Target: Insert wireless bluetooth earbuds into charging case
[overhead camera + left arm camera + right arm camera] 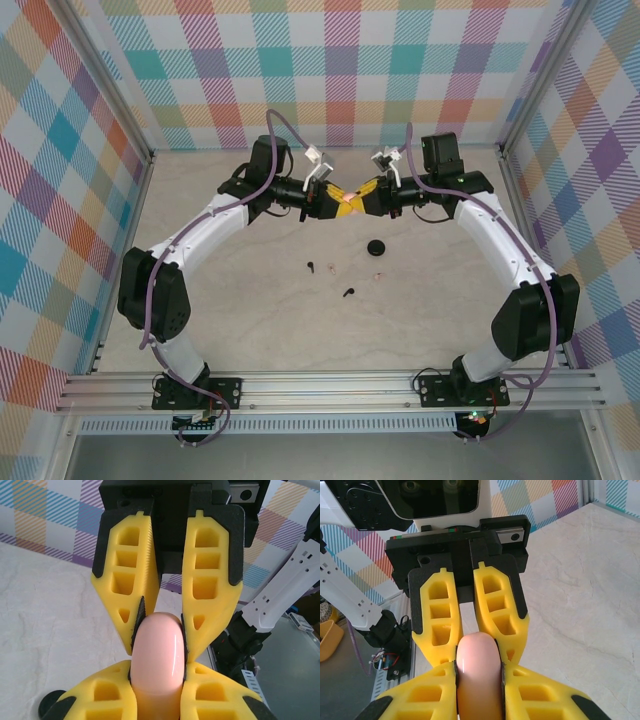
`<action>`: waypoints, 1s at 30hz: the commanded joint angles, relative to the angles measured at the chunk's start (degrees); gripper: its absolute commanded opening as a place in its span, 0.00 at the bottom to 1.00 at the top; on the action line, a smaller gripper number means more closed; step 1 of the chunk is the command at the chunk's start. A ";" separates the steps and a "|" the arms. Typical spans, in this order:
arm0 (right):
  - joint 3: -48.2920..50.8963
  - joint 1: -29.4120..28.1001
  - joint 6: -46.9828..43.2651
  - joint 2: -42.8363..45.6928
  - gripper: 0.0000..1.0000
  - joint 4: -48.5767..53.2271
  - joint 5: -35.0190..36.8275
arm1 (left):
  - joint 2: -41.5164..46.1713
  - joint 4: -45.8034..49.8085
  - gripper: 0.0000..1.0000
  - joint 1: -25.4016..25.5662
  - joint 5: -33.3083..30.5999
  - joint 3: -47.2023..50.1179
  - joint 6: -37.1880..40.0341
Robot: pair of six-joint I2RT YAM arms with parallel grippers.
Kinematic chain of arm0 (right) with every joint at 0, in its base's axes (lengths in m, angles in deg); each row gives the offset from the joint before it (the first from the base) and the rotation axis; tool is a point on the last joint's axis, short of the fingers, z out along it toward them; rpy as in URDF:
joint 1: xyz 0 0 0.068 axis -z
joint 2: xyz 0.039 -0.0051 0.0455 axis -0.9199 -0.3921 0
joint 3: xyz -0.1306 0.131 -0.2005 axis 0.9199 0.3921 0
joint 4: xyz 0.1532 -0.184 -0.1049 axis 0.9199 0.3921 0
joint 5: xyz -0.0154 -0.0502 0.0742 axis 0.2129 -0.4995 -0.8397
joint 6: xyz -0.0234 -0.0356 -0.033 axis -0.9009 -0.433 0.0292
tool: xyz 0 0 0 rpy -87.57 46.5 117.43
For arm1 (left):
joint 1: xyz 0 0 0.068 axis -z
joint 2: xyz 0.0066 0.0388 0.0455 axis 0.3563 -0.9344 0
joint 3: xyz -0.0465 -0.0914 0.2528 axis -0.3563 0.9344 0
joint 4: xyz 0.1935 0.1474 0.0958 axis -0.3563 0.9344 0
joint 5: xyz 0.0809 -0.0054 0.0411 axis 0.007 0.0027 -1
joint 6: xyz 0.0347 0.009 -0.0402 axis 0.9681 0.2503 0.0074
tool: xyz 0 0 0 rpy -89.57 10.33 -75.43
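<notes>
The table [250,330] is viewed from high above and behind the arms [205,230], faced toward 12 o'clock. The wrist views are taken at very close range, each faced at the opposite arm. The pink case [157,650], at 12 o'clock, is shared by all three.

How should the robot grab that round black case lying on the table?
Probably from straight above, pinching opposite sides of the rim of the round black case. It lies flat on the table, so only its thin round edge gives the fingers something to squeeze.
</notes>
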 commanded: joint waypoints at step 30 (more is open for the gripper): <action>1.66 -0.95 2.18 3.38 0.44 -1.06 15.55 | 8.01 -11.59 0.08 1.11 -2.63 10.27 9.13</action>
